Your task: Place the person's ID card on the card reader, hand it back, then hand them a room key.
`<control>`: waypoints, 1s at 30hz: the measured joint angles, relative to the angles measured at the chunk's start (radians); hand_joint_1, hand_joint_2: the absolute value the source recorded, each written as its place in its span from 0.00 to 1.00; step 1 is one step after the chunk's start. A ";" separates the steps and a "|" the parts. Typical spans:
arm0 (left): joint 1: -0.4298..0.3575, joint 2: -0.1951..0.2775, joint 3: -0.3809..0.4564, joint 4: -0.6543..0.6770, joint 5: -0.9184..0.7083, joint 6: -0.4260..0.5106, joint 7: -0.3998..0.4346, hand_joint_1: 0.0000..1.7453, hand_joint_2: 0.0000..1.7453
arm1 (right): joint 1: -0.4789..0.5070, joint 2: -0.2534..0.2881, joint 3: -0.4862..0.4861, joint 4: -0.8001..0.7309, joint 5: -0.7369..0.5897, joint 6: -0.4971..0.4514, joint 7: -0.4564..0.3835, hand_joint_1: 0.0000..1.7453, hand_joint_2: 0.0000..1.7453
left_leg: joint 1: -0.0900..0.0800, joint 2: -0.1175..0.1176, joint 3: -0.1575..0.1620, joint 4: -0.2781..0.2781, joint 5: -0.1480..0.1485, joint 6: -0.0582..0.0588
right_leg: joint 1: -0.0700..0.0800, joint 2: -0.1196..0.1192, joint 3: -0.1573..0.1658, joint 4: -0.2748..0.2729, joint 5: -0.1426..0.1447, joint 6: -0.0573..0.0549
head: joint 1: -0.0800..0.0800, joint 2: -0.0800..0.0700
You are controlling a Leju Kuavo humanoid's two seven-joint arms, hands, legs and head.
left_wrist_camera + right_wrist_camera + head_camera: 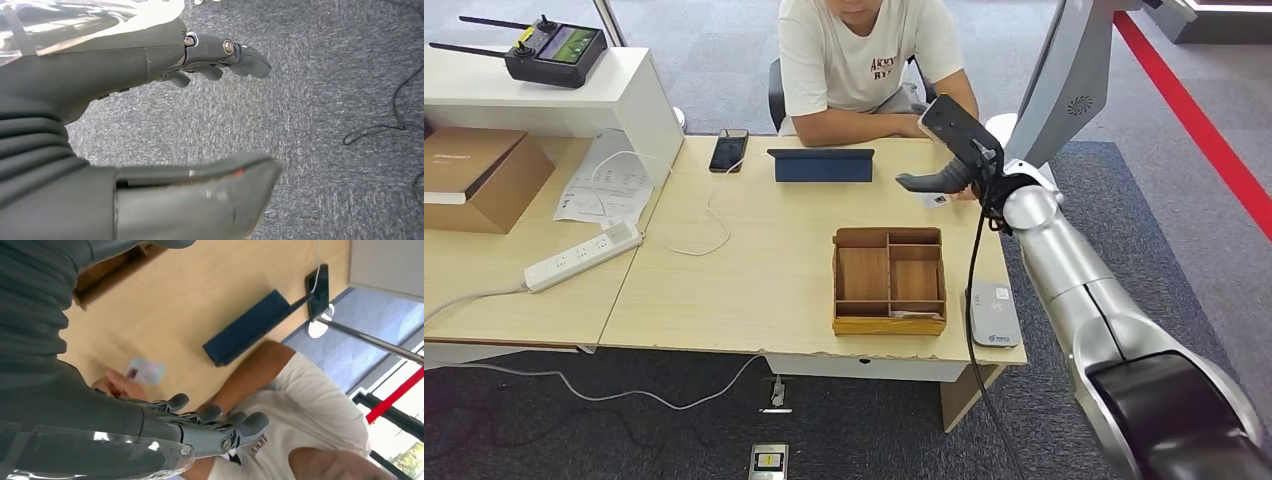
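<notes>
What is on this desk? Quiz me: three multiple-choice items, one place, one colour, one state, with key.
1. Where is the card reader?
A) beside the wooden box
B) on the white shelf
C) under the phone
2. The folded case's colour?
A) red
B) navy
C) yellow
3. The ID card is
A) flat on the desk
B) on the reader
C) in the left hand
Key: 1A, it sits right of the box; 2B, it is dark blue; 3A, it lies by the person's hand.
</notes>
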 joint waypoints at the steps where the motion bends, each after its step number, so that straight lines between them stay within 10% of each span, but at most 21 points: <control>1: 0.000 0.000 0.002 0.000 0.001 -0.001 0.001 0.00 0.00 | 0.031 -0.012 -0.002 -0.038 -0.040 0.007 0.021 0.00 1.00 | 0.000 0.000 0.000 0.000 0.000 0.000 | 0.000 0.000 0.000 0.000 0.000 0.000 | 0.000 0.000; 15: 0.000 0.000 0.025 0.001 -0.002 0.000 0.026 0.00 0.00 | 0.467 -0.131 -0.027 -0.508 -0.101 -0.097 0.167 0.00 1.00 | 0.000 0.000 0.000 0.000 0.000 0.000 | 0.000 0.000 0.000 0.000 0.000 0.000 | 0.000 0.000; 30: -0.002 0.000 0.026 0.001 -0.017 0.002 0.005 0.00 0.00 | 0.595 -0.151 -0.060 -0.698 -0.075 -0.109 0.193 0.00 1.00 | 0.000 0.000 0.000 0.000 0.000 0.000 | 0.000 0.000 0.000 0.000 0.000 0.000 | 0.000 0.000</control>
